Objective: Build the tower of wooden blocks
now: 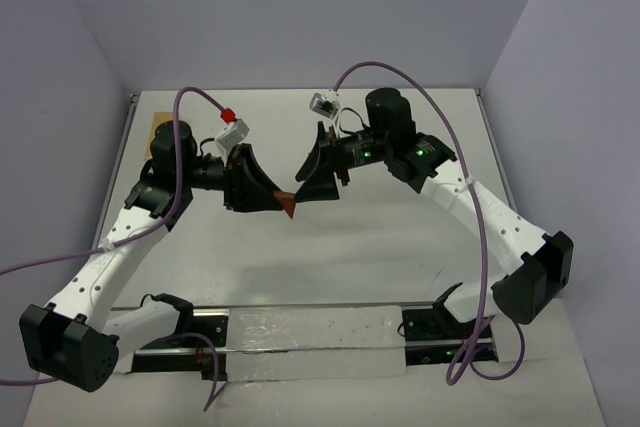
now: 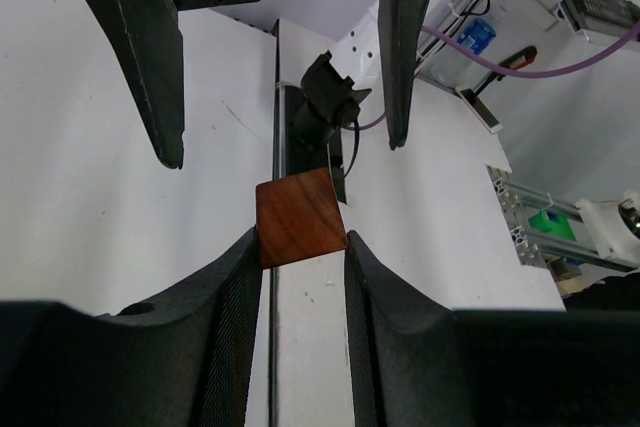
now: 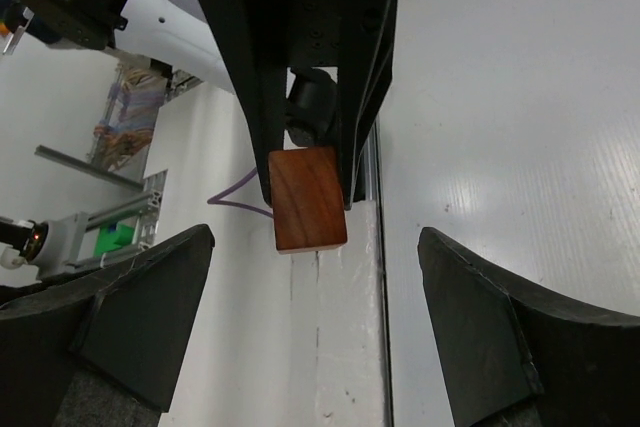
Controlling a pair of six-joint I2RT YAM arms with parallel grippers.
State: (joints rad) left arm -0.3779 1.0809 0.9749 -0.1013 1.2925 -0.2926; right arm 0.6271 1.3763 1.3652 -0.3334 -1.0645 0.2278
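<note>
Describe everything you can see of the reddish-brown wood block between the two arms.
The wood block is small, reddish-brown and smooth-faced, with darker grain lines and crisp edges. The left arm's fingers pinch it on two opposite sides, and it sits slightly skewed between them, apparently lifted clear of the table. The right arm's fingers stand wide on either side of it without touching. Nothing else touches it.

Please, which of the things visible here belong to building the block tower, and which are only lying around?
For the job:
- reddish-brown wood block, pinched in the left gripper
- right gripper, open, facing that block

Only lying around:
- purple cables
- pale wooden object behind the left arm, mostly hidden
- white strip at the near edge
</note>
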